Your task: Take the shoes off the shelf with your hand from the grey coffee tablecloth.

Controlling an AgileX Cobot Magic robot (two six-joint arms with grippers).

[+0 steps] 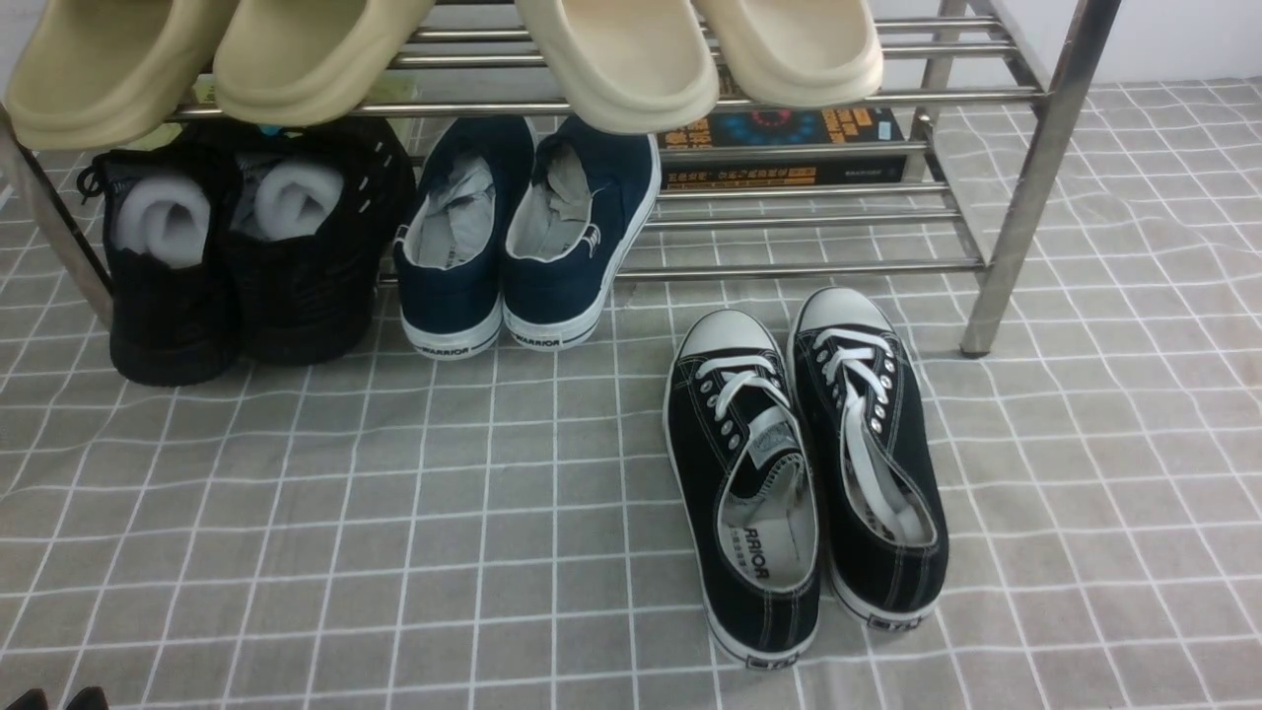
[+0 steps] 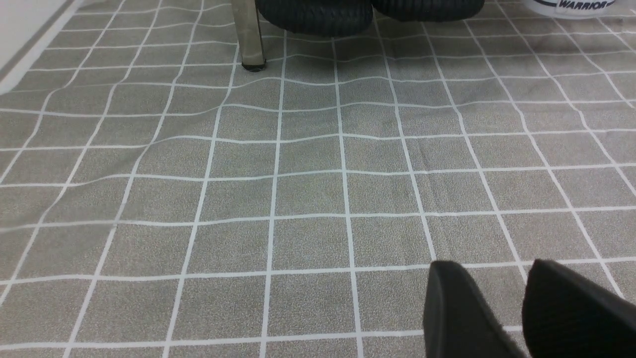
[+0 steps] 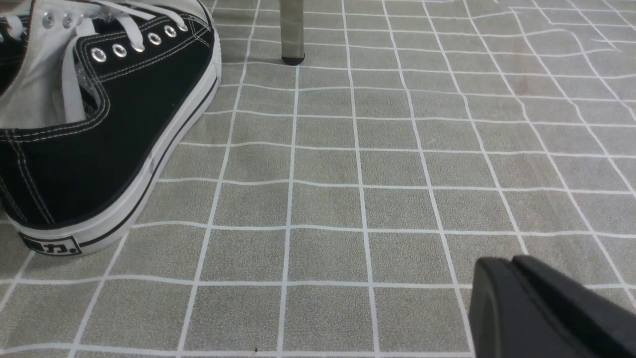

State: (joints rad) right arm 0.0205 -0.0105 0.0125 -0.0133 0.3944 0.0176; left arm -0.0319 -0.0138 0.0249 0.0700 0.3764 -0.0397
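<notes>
I am seeing the shoes [image 1: 804, 468] sitting side by side on the cloth [image 1: 296, 513], toes pointing far toward the shelf [image 1: 1025, 187] and heels toward me, just in front of the shelf's right half and clear of its bars. They are standing upright, touching or nearly touching along their inner sides. On the shelf's low tier the navy shoes [image 1: 527, 237] are resting in the middle and the black shoes [image 1: 246, 247] at the left, with a book [image 1: 784, 148] lying behind on the right; beige slippers [image 1: 444, 49] are hanging over the top tier. In the right wrist view I am looking at the right gripper [image 3: 516, 266] low over the cloth, its jaws pressed together with nothing between them, well to the right of the right shoe's heel and not touching it. In the left wrist view the left gripper [image 2: 497, 278] is hovering over bare cloth with a clear gap showing between its two fingers [image 2: 457, 308], so those jaws are released and empty; the shelf's left leg is standing far ahead of it.
</notes>
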